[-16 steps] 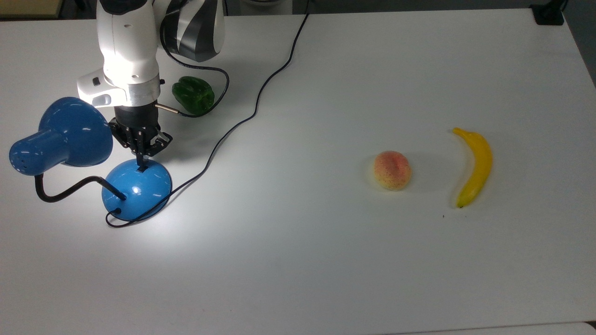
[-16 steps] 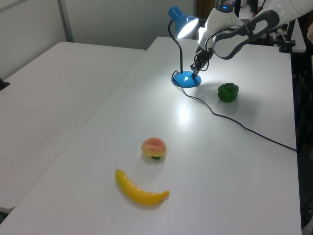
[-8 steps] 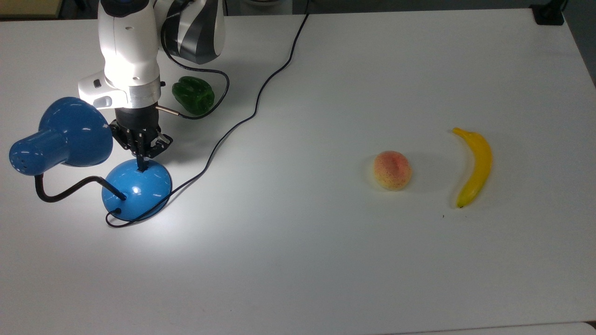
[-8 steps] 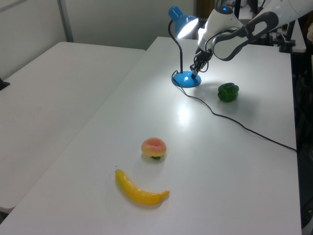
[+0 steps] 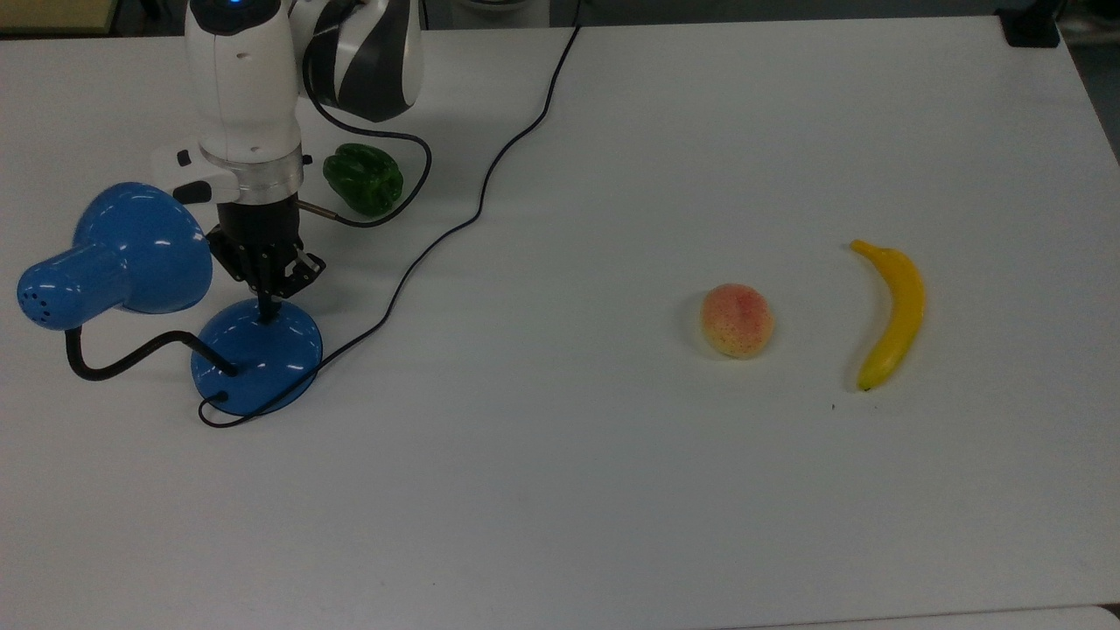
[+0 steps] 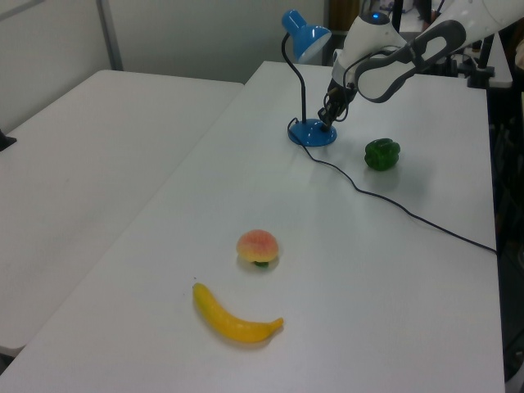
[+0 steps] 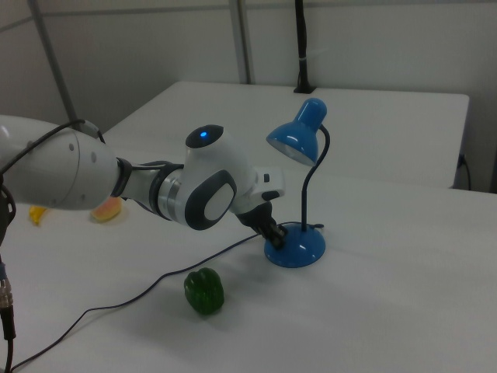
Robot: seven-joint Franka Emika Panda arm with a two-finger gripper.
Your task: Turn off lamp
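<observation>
Light gone since earlier; gripper (image 5: 265,306) tip hides lamp (image 5: 256,357) switch.

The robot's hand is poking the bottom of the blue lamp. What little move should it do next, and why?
Probably lift the hand straight up off the lamp. Its shut fingers sit on the switch spot on the blue base, and no bright glow shows on the white table or under the shade in the left view, so the lamp looks off. Rising straight should avoid bumping the shade beside it.
</observation>
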